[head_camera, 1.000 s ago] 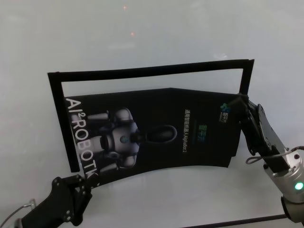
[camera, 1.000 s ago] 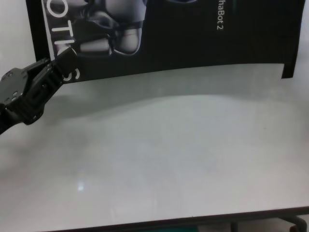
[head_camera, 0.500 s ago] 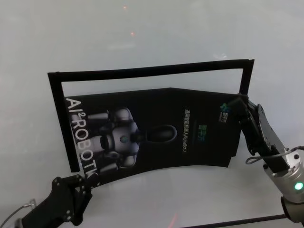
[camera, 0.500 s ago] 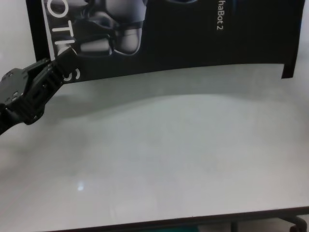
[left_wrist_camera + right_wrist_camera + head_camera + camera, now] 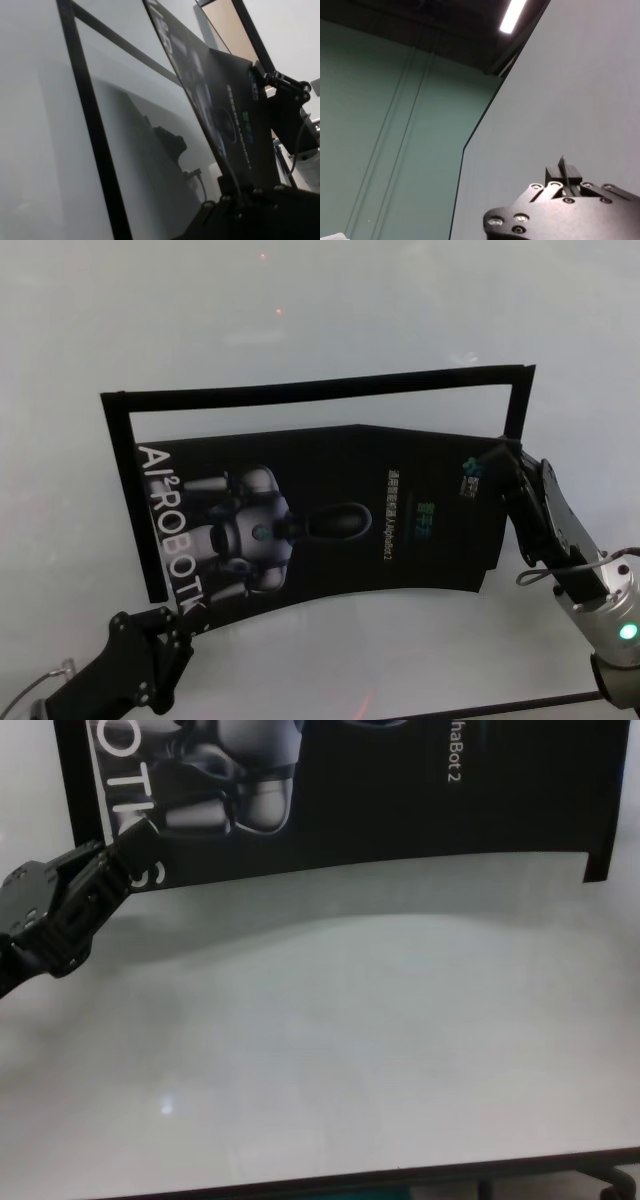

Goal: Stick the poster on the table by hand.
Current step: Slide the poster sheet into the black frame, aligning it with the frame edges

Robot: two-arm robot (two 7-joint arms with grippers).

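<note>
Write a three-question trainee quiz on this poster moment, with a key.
1. True or false: the poster lies fully flat on the table.
2. Which gripper pinches the corner beside the "ROBOTICS" letters? A) left gripper B) right gripper
3. Fill in: the black taped frame on the table is missing most of its ____ side.

Key: 1 false, it is held up off the surface; 2 A; 3 near.

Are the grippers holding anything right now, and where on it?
Yes: the glossy black robot poster. Left gripper pinches its near-left corner by the white lettering; right gripper pinches its far-right corner.
</note>
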